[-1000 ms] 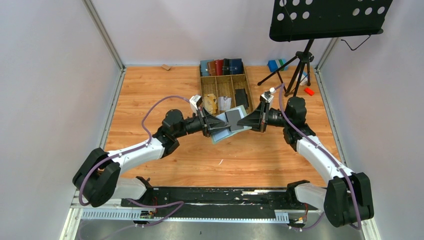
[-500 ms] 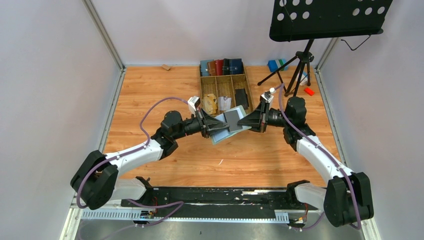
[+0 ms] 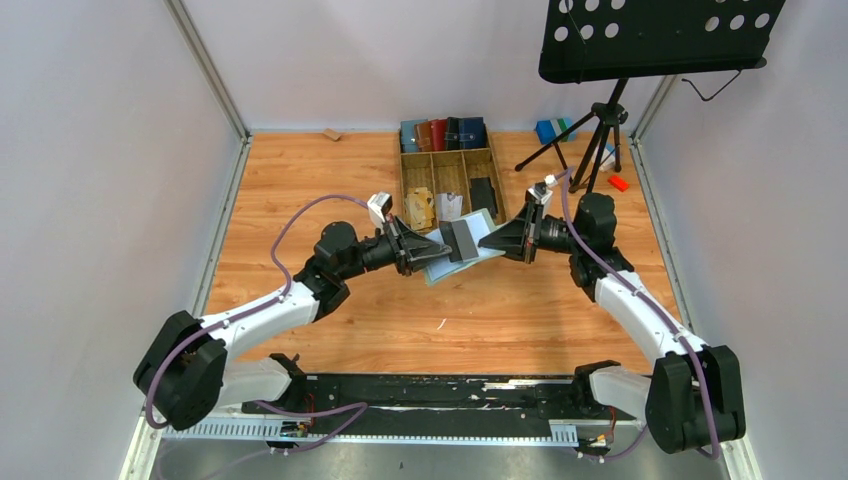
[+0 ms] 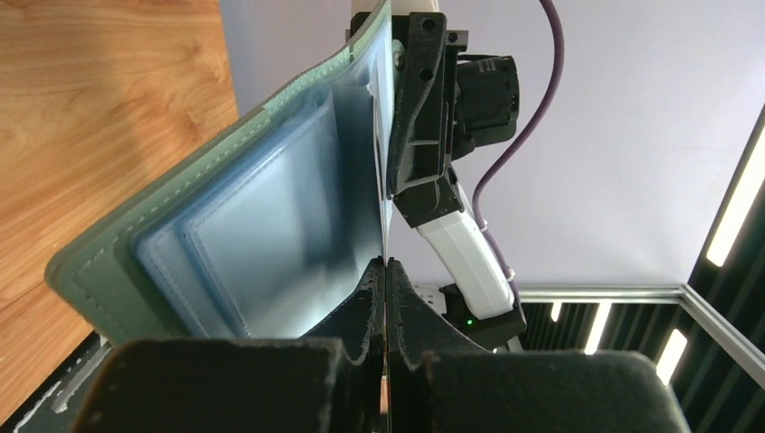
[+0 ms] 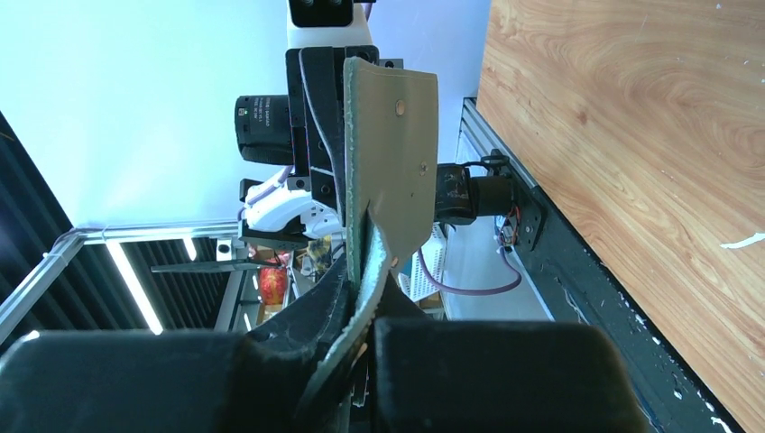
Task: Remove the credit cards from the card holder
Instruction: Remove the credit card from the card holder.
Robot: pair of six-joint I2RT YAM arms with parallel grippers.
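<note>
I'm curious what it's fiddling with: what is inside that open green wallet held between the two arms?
Inside the sage-green leather-like wallet: pale blue see-through plastic pockets and one dark grey flat card. Whether more cards sit within the pockets is hidden.

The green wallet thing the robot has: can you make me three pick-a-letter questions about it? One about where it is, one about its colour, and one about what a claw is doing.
1. Where is the card holder?
A) lying flat on the table
B) held up between the two arms
C) inside the wooden tray

2. What colour is its outside?
A) red
B) yellow
C) green

3. What is the right gripper doing?
A) pinching the card holder's flap
B) hanging wide open
C) resting on the table

Answers:
1 B, the left gripper and the right gripper meet it from either side.
2 C, the right wrist view shows green leather.
3 A, its fingers are shut on the flap.
</note>
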